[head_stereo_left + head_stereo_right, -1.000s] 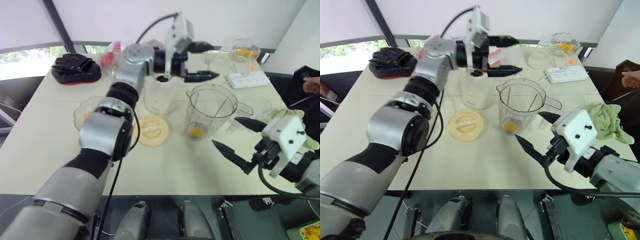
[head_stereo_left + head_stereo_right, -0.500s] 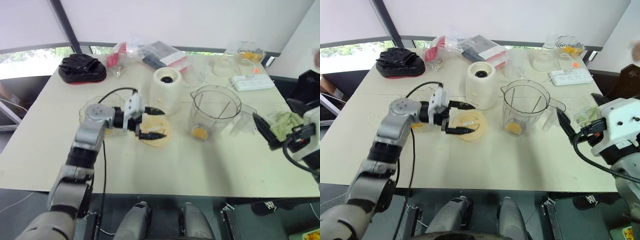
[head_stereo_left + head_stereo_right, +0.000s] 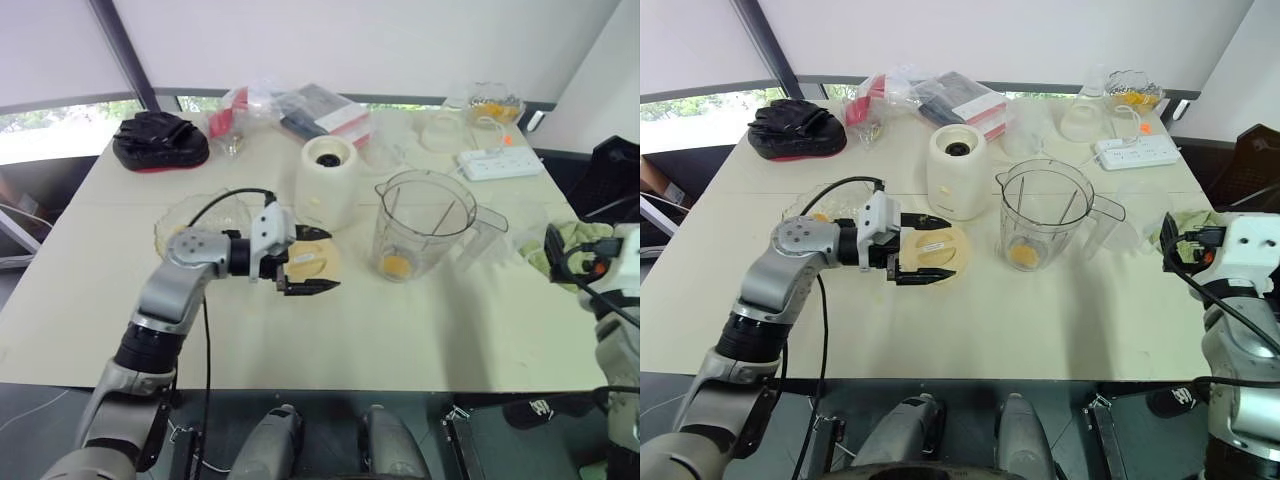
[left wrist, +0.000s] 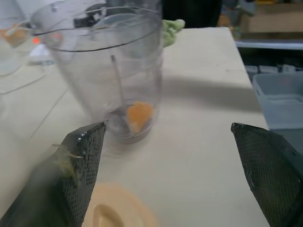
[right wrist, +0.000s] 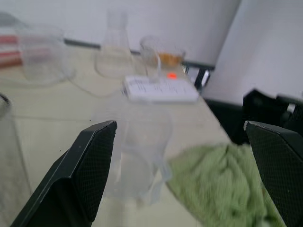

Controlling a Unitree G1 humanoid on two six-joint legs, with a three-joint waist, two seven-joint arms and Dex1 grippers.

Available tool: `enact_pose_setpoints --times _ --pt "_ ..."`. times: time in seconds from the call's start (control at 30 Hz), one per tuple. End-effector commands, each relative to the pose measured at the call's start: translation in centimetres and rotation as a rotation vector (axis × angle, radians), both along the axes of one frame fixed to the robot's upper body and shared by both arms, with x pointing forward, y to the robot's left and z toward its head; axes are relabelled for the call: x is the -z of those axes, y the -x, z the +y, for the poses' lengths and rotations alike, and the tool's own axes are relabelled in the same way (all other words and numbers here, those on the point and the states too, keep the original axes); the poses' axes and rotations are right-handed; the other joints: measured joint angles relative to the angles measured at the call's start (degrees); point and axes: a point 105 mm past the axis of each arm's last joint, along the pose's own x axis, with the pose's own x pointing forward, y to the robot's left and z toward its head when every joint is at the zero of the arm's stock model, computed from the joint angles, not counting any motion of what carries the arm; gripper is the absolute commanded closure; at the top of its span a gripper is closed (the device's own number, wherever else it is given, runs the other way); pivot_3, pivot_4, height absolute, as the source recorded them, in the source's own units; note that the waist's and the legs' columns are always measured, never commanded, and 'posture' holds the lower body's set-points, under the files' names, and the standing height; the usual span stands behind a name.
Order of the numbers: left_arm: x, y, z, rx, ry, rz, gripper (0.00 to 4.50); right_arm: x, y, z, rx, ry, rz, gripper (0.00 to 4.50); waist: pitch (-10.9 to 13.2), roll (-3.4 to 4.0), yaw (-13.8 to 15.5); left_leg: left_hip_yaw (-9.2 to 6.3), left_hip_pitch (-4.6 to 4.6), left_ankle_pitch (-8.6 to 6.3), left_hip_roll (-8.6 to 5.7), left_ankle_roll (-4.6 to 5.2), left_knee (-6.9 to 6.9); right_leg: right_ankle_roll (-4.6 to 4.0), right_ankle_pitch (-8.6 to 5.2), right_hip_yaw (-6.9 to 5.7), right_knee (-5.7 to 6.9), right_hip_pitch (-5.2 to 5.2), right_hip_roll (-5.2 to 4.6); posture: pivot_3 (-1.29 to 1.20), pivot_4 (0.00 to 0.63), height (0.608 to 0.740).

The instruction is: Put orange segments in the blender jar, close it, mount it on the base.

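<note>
The tall clear ribbed plastic blender jar (image 3: 428, 222) is standing upright at the centre of the frame, with one glossy orange segment (image 3: 396, 265) lying at its bottom. Just to its left the cream-white squat cylindrical base (image 3: 331, 181) is sitting with its dark socket facing up. The left gripper (image 3: 312, 261) is hovering at centre-left with its black fingers spread wide and empty, above the flat cream-yellow round lid (image 3: 936, 252) lying on the pale table (image 3: 420, 330). The right gripper (image 5: 184, 175) is pointing from the right edge, fingers spread and empty, toward a crumpled green cloth (image 5: 218, 184).
</note>
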Motion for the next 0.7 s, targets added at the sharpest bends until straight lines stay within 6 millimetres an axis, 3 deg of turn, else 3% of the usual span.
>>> enact_pose_setpoints --times 0.03,0.3,0.7 --pt "-1.2 0.7 1.5 -0.05 0.033 -0.001 0.09 0.7 -0.8 -0.5 0.056 -0.034 -0.013 0.0 0.0 0.04 -0.2 -0.01 0.0 0.0 0.01 0.0 -0.01 0.0 0.0 0.0 0.0 -0.01 0.01 0.0 0.15 0.74" --pt "-1.9 2.8 2.0 -0.048 0.058 0.042 0.09 2.8 -2.4 -0.9 0.129 -0.075 0.023 0.0 0.0 0.13 0.1 0.03 0.0 0.01 0.01 -0.01 -0.01 0.0 0.0 0.03 0.0 -0.01 0.01 0.0 0.15 0.74" --pt "-2.0 2.7 1.9 -0.08 0.038 0.015 0.09 4.9 -3.7 -2.4 0.244 -0.134 0.073 0.0 0.0 0.23 -0.2 0.06 0.01 0.02 0.02 -0.03 -0.09 -0.01 0.0 0.07 0.0 -0.05 0.03 0.0 0.15 0.74"
